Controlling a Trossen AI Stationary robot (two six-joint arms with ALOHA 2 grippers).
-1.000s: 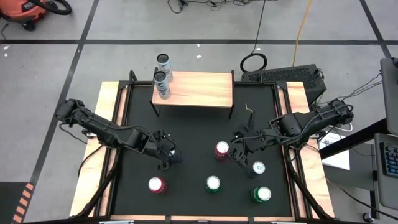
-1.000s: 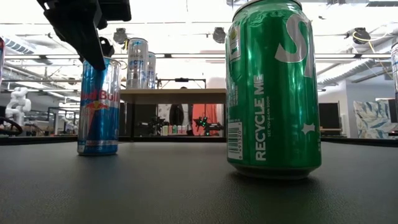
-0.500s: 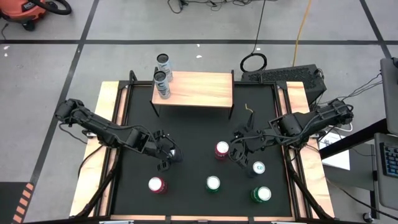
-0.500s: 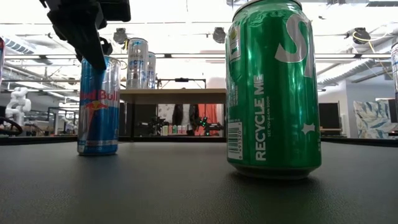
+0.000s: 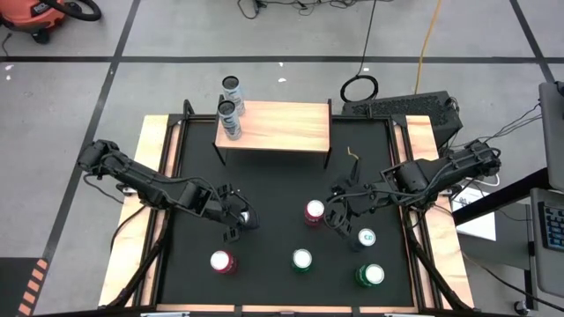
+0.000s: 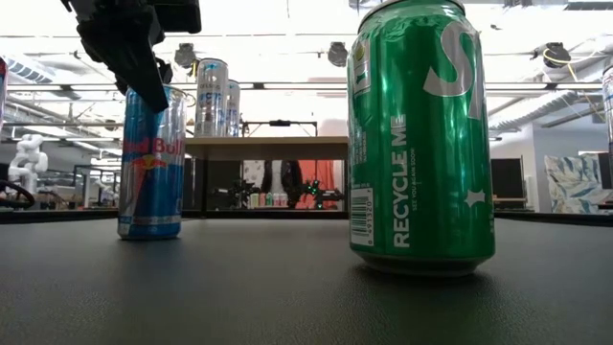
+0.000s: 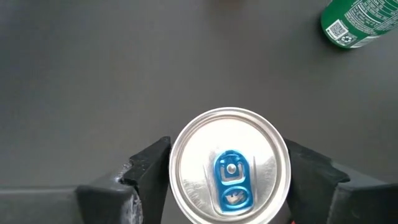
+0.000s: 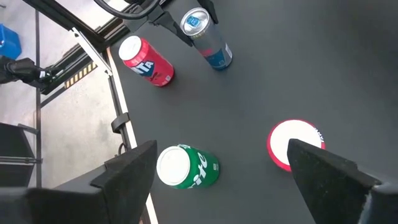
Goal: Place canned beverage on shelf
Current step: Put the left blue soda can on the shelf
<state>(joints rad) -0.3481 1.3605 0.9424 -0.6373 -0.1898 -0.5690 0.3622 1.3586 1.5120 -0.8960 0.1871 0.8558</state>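
Left wrist view puts you directly over the blue energy-drink can point(image 7: 229, 167), its silver lid and blue tab facing up, standing upright on the black worktop point(image 7: 93, 74) with one finger point(image 7: 148, 171) of the left claw point(image 7: 227, 177) on each side. You should expect a slim, tall can: rigid if it is full, but smooth and slick on its painted wall, and narrow enough at the foot to tip if you nudge it sideways. Take it around the upper body, just below the rim, squeezing squarely across the width. The left claw's jaws are apart and very near the can's sides; whether they already touch it you cannot tell, and the can rests on the worktop in the low view, not lifted. The shelf point(image 5: 282, 126) stands at the far edge, well apart from this can, with two tall silver cans point(image 5: 229, 117) at its left end. The right claw point(image 5: 335, 217) hangs with its jaws wide apart and empty beside a red-sided can point(image 5: 315, 212).
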